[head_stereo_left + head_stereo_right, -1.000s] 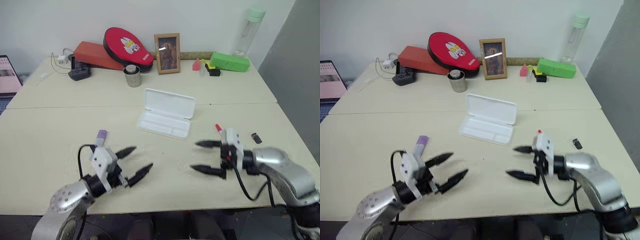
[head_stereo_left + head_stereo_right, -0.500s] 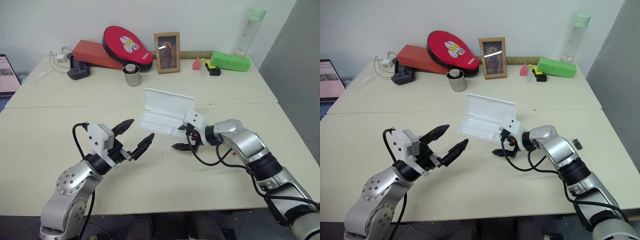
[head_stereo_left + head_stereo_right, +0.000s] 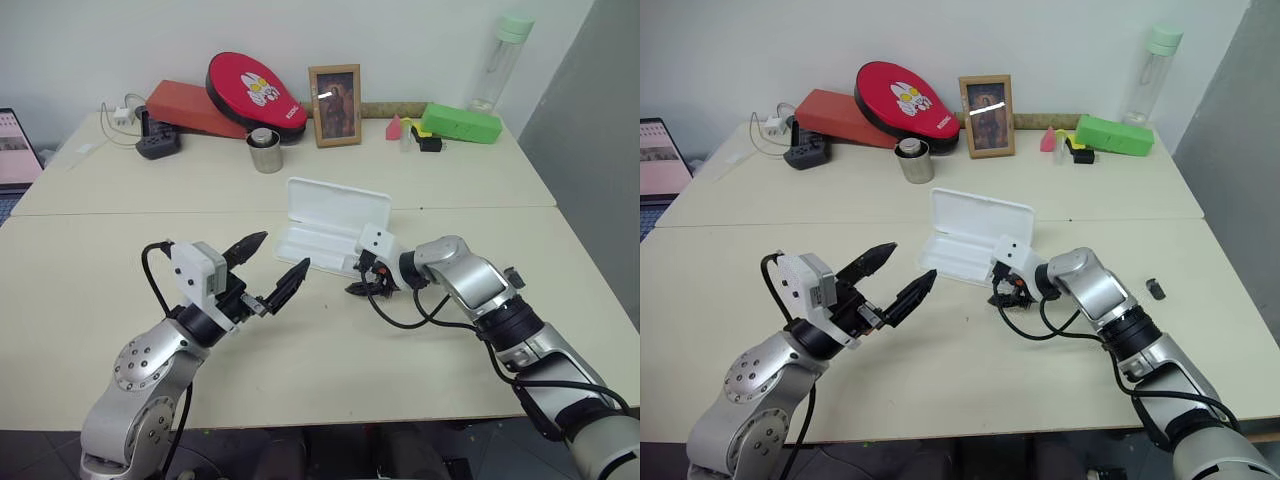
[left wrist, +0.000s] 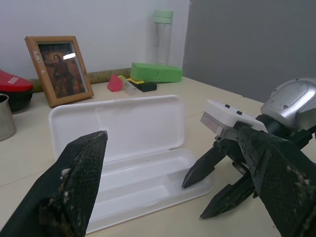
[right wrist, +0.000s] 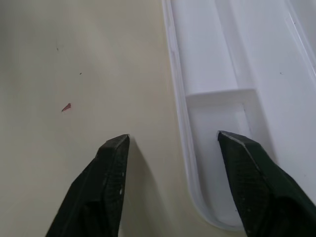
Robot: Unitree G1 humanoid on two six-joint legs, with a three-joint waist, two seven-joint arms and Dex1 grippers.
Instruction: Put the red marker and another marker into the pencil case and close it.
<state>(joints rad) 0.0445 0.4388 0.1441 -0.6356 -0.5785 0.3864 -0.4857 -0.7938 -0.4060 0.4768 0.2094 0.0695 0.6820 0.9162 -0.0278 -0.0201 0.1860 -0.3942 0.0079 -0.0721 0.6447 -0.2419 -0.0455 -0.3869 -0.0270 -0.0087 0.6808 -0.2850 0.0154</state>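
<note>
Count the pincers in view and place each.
2. The left pincer hovers open by the pencil case's left end; the right pincer, open, straddles the case's near right rim.

Beige table (image 3: 120, 240): open pencil case (image 3: 330, 235), metal cup (image 3: 265, 152).

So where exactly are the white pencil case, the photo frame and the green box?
white pencil case (image 3: 337, 207): left eye view, on its raised lid.
photo frame (image 3: 334, 105): left eye view, middle of the picture inside it.
green box (image 3: 459, 123): left eye view, on its top face.
</note>
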